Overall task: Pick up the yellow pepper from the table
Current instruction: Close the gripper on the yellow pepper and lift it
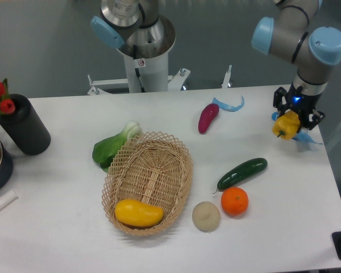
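The yellow pepper (286,125), small, glossy and lobed, hangs in the air above the far right of the white table (74,239). My gripper (295,116) is shut on it from above, its black fingers on either side of the pepper's top. The arm's grey and blue joints rise behind it at the upper right.
A wicker basket (148,181) holds a smooth yellow mango-like fruit (138,212). Around it lie a bok choy (115,145), purple sweet potato (208,118), cucumber (242,173), orange (234,201) and a pale round object (206,216). Blue scraps (229,105) lie at the back; a black vase (21,125) stands left.
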Motion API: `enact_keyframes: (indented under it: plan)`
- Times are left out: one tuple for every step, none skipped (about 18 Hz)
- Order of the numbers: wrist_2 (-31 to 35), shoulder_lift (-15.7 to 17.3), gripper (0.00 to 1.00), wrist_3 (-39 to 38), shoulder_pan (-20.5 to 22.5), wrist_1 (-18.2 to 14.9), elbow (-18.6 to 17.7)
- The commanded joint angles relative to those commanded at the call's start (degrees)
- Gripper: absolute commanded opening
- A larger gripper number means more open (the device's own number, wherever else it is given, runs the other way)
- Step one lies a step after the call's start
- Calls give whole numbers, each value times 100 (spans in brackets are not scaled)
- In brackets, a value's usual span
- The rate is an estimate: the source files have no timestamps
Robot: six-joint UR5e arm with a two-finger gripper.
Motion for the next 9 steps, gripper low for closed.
enact_keyframes:
  plan:
    - [-70, 0, 35, -36, -9, -9, 44]
    - [-80, 0, 35, -62, -44, 0, 53]
    - [-62, -26, 35, -71, -149, 9, 88]
    - [-54, -18, 35, -254, -219, 0, 115]
    - [-36, 9, 35, -360, -220, 0, 132]
    - [-36, 9, 35, -353, -220, -9, 141]
    - [-36, 17, 35, -379, -229, -9, 159]
    - [-36, 18, 35, -396, -237, -9, 159]
    - [-36, 26, 35, -405, -246, -9, 133]
